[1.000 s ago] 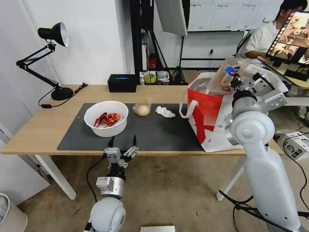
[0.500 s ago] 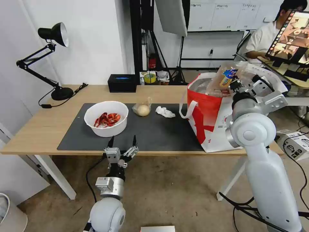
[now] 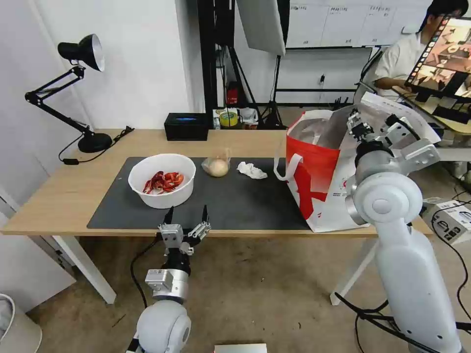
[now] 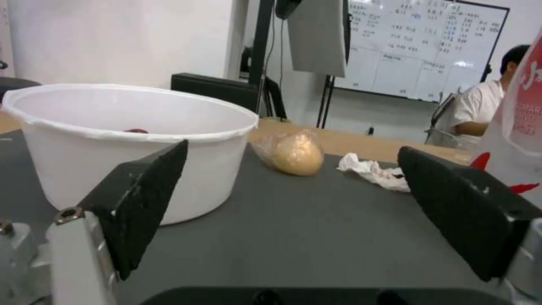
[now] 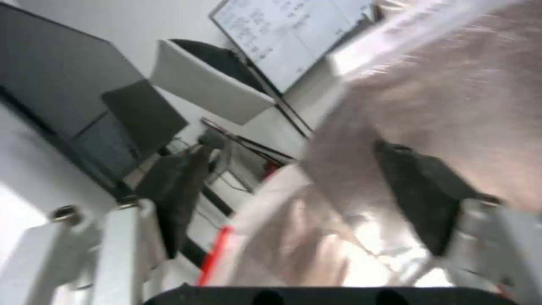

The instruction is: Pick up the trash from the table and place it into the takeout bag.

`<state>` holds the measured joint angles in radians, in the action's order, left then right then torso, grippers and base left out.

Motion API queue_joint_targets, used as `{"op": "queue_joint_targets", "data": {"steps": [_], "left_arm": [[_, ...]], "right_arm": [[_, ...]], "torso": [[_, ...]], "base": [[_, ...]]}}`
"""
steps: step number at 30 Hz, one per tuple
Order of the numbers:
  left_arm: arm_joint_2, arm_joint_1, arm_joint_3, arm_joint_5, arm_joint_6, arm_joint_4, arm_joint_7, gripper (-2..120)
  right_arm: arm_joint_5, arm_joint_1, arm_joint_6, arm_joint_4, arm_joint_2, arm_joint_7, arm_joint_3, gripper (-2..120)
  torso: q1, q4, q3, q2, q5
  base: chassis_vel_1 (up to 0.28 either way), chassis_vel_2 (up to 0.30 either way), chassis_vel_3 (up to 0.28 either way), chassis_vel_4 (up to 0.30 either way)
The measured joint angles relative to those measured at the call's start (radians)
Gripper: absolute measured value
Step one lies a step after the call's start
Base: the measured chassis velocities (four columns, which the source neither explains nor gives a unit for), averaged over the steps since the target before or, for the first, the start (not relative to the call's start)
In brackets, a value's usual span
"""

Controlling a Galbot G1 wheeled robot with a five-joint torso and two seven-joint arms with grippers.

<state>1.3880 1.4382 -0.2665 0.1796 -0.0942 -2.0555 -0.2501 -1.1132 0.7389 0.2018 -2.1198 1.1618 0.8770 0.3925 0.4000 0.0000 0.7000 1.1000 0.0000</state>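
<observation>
The red-and-white takeout bag (image 3: 314,186) stands open at the right end of the table (image 3: 64,196). My right gripper (image 3: 356,125) hangs open over the bag's mouth, and its wrist view shows the silver foil lining (image 5: 452,84) behind its empty fingers (image 5: 299,169). On the dark mat (image 3: 235,201) lie the trash: a white bowl (image 3: 162,180) (image 4: 113,123) of red shells, a bagged bun (image 3: 216,166) (image 4: 294,152) and a crumpled tissue (image 3: 251,170) (image 4: 372,169). My left gripper (image 3: 186,215) (image 4: 291,156) is open at the table's front edge, near the bowl.
A black desk lamp (image 3: 83,98) stands at the table's back left, and a black box (image 3: 186,126) sits at the back edge. Stands and a panel rise behind the table. A white box (image 3: 451,220) lies on the floor at the right.
The right gripper held a clear plastic wrapper above the bag a second ago; now its fingers are open and the wrapper is gone from them. The left arm has not moved.
</observation>
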Motion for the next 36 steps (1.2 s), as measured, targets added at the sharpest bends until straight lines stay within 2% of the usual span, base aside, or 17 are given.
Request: {"op": "queue_joint_targets", "data": {"steps": [4, 7, 8, 11, 13, 15, 17, 19, 21, 23, 25, 36], "left_arm": [[0.001, 0.002, -0.001, -0.001, 0.000, -0.005, 0.000, 100], [0.002, 0.003, -0.001, -0.001, 0.000, -0.007, 0.000, 100], [0.002, 0.003, -0.001, -0.001, 0.000, -0.009, 0.000, 100], [0.003, 0.004, -0.001, -0.001, 0.000, -0.012, -0.001, 100], [0.003, 0.007, -0.004, -0.002, 0.000, -0.018, -0.001, 100], [0.003, 0.008, -0.005, -0.002, 0.000, -0.020, -0.001, 100], [0.002, 0.012, -0.011, -0.002, 0.000, -0.024, -0.001, 100], [0.002, 0.013, -0.012, -0.002, 0.000, -0.026, -0.001, 100], [0.003, 0.017, -0.015, -0.002, 0.000, -0.032, -0.001, 100], [0.004, 0.018, -0.016, -0.003, 0.000, -0.033, -0.001, 100], [0.009, 0.020, -0.020, -0.004, 0.000, -0.041, -0.001, 100], [0.035, 0.022, -0.022, -0.007, -0.003, -0.063, -0.001, 100]], "right_arm": [[0.014, 0.012, -0.002, -0.042, -0.020, -0.096, 0.001, 94], [0.026, 0.017, -0.004, -0.056, -0.030, -0.135, 0.001, 98], [0.040, 0.023, -0.009, -0.071, -0.039, -0.179, 0.000, 100], [0.059, 0.035, -0.018, -0.083, -0.050, -0.232, -0.004, 100], [0.088, 0.062, -0.033, -0.098, -0.061, -0.310, -0.012, 100], [0.095, 0.070, -0.036, -0.103, -0.063, -0.330, -0.015, 100], [0.143, 0.101, -0.054, -0.109, -0.070, -0.414, -0.031, 100], [0.156, 0.107, -0.058, -0.109, -0.070, -0.431, -0.033, 100], [0.220, 0.138, -0.075, -0.103, -0.078, -0.516, -0.048, 100], [0.236, 0.145, -0.080, -0.098, -0.079, -0.533, -0.051, 100], [0.298, 0.179, -0.108, -0.075, -0.088, -0.604, -0.062, 100], [0.431, 0.281, -0.189, -0.048, -0.118, -0.719, -0.086, 100]], "torso": [[0.000, 0.0000, 0.000, 0.000, 0.0000], [0.000, 0.0000, 0.000, 0.000, 0.0000], [0.000, 0.0000, 0.000, 0.000, 0.0000], [0.000, -0.0001, 0.000, 0.000, 0.0000], [0.000, -0.0001, 0.000, 0.000, 0.0000], [0.000, -0.0001, 0.000, 0.000, 0.0000], [0.000, -0.0001, 0.000, 0.000, 0.0000], [0.000, 0.0000, 0.000, 0.000, 0.0000], [0.000, -0.0001, 0.000, 0.000, 0.0000], [0.000, -0.0001, 0.000, 0.000, 0.0000], [0.000, 0.0000, 0.000, 0.000, 0.0000], [0.000, 0.0000, 0.000, 0.000, 0.0001]], "base": [[0.000, 0.000, 0.000, 0.000], [0.000, 0.000, 0.000, 0.000], [0.000, 0.000, 0.000, 0.000], [0.000, 0.000, 0.000, 0.000], [0.000, 0.000, 0.000, 0.000], [0.000, 0.000, 0.000, 0.000], [0.000, 0.000, 0.000, 0.000], [0.000, 0.000, 0.000, 0.000], [0.000, 0.000, 0.000, 0.000], [0.000, 0.000, 0.000, 0.000], [0.000, 0.000, 0.000, 0.000], [0.000, 0.000, 0.000, 0.000]]}}
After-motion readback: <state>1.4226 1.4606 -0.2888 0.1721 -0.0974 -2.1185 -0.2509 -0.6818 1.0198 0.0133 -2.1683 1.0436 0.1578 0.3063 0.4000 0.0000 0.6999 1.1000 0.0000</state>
